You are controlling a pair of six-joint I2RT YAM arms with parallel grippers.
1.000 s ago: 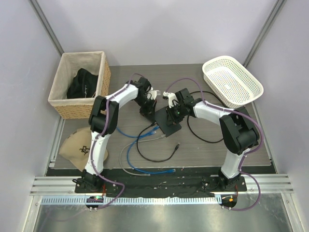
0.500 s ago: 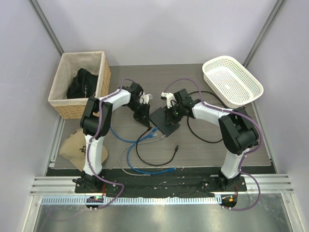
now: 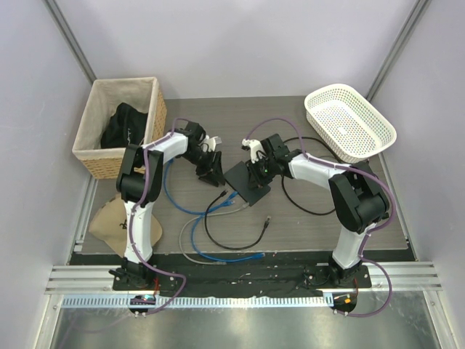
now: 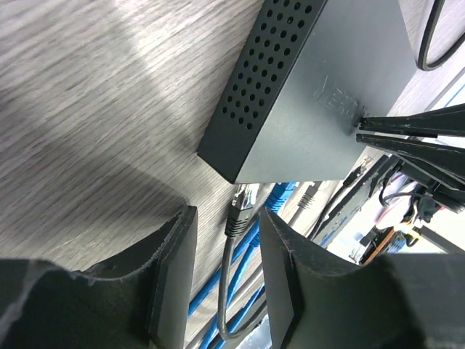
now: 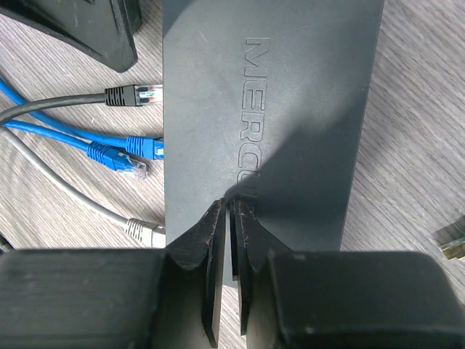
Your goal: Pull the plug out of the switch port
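While the worktop (image 3: 312, 225) carries a wicker basket (image 3: 156, 116) and a white basket (image 3: 361, 154) at its far corners, the switch (image 3: 245, 183) lies flat mid-worktop between the two arms. Blue cables (image 5: 58, 131) and a grey cable (image 5: 73, 196) run to its port-side long edge, and one blue plug lies loose just beside that edge. The ports themselves are hidden under the top face.

The right pincer (image 5: 231, 207) is pressed together, tips down on the switch's top face by the lettering. The left pincer (image 4: 227, 218) is spread, one finger either side of the black plug (image 4: 240, 209), with no clear contact. The plug sits at the port-side edge near the corner. Its clear tip lies bare just short of the edge, out of the port.
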